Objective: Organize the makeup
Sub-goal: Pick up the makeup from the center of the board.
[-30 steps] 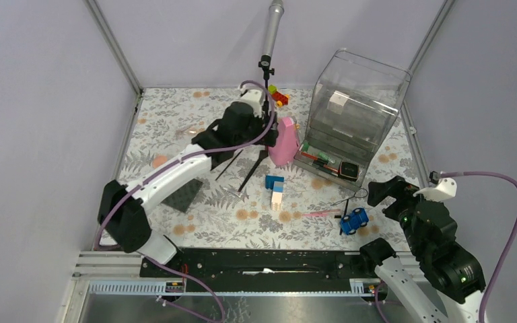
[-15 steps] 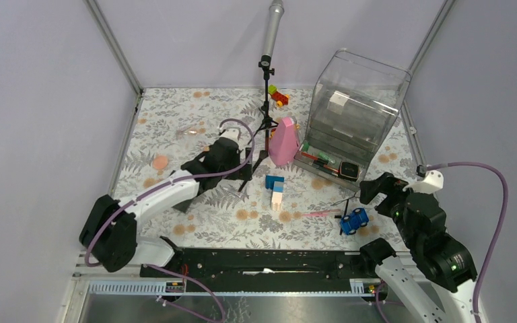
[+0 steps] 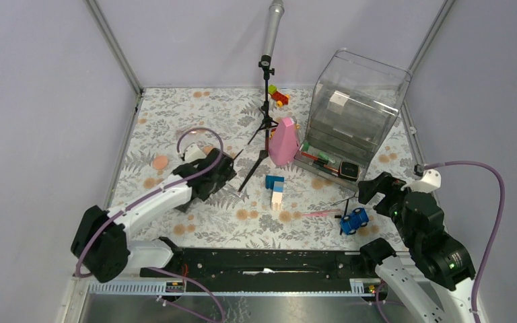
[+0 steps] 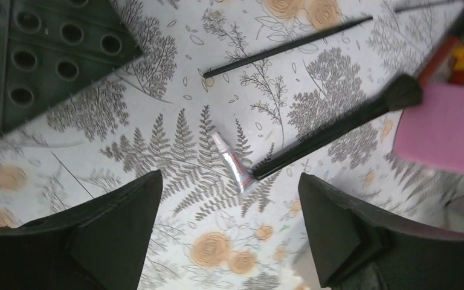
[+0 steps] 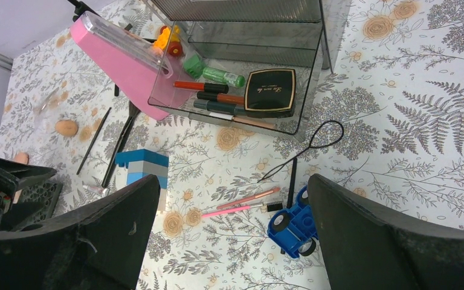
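I am holding my left gripper (image 4: 228, 184) spread wide and empty above the small tube (image 4: 232, 164), which is lying on the table between my fingers. I am centring on the tube alone, since closing crosswise should avoid catching the black brush (image 4: 338, 124) just beyond it. My right gripper (image 5: 234, 179) is hanging open as well.

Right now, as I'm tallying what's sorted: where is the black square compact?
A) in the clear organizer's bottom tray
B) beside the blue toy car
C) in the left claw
A: the compact lies in the clear organizer's bottom tray, beside the pencils.
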Robot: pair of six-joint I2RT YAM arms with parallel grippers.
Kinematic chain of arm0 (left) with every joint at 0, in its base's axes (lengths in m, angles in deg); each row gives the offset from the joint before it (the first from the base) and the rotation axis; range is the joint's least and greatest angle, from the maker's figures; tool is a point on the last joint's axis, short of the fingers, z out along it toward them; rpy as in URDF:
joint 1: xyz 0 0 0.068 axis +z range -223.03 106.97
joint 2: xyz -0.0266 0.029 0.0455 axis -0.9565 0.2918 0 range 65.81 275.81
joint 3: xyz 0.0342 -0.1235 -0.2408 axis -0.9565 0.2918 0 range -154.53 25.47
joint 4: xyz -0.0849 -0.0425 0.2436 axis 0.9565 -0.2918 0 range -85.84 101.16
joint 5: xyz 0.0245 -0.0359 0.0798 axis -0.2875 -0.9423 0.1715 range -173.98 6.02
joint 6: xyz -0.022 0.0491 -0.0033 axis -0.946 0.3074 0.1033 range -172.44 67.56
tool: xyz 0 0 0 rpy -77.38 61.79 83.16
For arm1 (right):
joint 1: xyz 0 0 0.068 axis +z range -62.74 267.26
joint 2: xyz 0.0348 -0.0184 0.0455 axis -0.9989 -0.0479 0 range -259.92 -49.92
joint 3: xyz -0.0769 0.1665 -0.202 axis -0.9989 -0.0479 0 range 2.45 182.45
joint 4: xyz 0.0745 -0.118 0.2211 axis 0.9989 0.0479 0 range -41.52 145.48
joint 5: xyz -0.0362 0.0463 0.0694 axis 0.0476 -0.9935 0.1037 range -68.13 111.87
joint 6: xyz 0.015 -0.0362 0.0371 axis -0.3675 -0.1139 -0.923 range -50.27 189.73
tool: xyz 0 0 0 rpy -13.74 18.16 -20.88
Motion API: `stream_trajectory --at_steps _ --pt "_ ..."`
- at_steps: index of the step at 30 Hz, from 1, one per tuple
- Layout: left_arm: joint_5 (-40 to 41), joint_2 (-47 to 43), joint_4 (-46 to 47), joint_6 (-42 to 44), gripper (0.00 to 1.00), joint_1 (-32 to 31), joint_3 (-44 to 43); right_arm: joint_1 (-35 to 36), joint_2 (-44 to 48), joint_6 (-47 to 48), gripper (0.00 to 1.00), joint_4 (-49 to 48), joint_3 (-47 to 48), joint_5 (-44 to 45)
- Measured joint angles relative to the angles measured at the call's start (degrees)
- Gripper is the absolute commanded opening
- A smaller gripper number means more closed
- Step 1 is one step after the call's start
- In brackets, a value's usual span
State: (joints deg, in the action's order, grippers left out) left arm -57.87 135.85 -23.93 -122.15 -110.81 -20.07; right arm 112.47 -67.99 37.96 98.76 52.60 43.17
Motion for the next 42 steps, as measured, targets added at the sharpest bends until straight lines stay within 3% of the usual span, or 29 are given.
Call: stream_trajectory --at_steps 3,11,14,19,30,37,42 --pt "0.52 4.04 -6.16 -8.37 0.7 0.09 -4.52 0.0 0.0 0.0 0.99 -0.02 -0.11 0.02" --pt "-0.46 16.46 -12.9 -17.97 0.64 0.17 -12.07 0.0 0.61 0.0 0.99 -0.02 -0.26 0.04" --pt "-1.09 20.7 -14.05 -18.67 0.62 0.48 -13.6 0.0 0.9 0.0 0.99 -0.04 -0.26 0.04" --pt "-2.32 26.1 -14.84 -18.82 0.49 1.18 -15.3 0.0 0.96 0.0 0.99 -0.04 -0.31 0.09" --pt "-2.78 29.68 -14.78 -18.8 0.45 2.27 -16.06 0.0 1.05 0.02 0.99 -0.04 -0.33 0.15" --pt "-3.21 30.23 -13.22 -18.58 0.18 3.1 -16.11 0.0 1.22 0.0 0.99 -0.11 -0.57 0.15" --pt "-3.45 30.32 -11.82 -18.75 0.09 3.19 -16.11 0.0 1.42 0.0 0.99 -0.44 -0.57 0.17"
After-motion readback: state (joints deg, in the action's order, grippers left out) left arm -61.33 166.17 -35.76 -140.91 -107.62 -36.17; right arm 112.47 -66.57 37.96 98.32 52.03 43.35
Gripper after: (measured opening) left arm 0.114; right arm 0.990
